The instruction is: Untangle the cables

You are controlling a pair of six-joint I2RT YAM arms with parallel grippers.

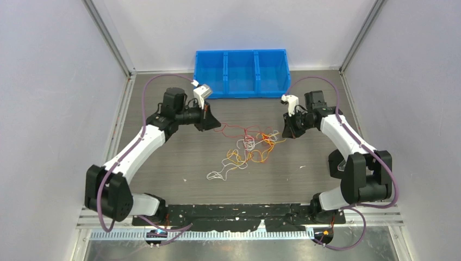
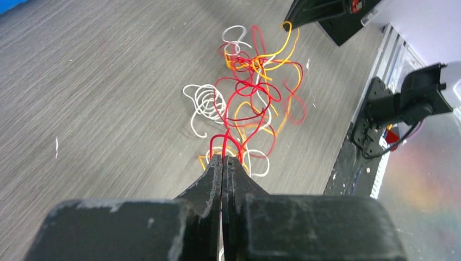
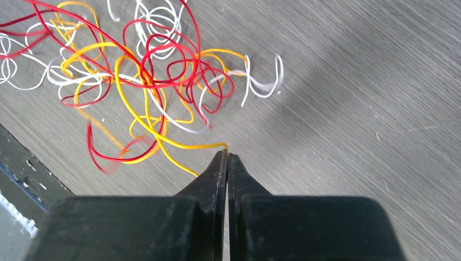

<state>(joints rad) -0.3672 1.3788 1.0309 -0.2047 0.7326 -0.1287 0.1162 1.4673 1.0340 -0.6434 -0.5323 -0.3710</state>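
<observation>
Black tips of the left claw [image 2: 223, 160] are pinched shut on a red strand [image 2: 223, 137], while the right claw [image 3: 226, 159] is clamped on a yellow-orange strand [image 3: 195, 147].

The cables [image 1: 247, 148] are spread in a loose knot at the middle of the desk [image 1: 163, 163], between the two claws, and a blue bin [image 1: 241, 73] is set at the far edge. If both strands are drawn apart too fast, the knot could be tightened rather than opened. A thin wire could be slipped from its grip, or the whole bundle dragged along.
</observation>
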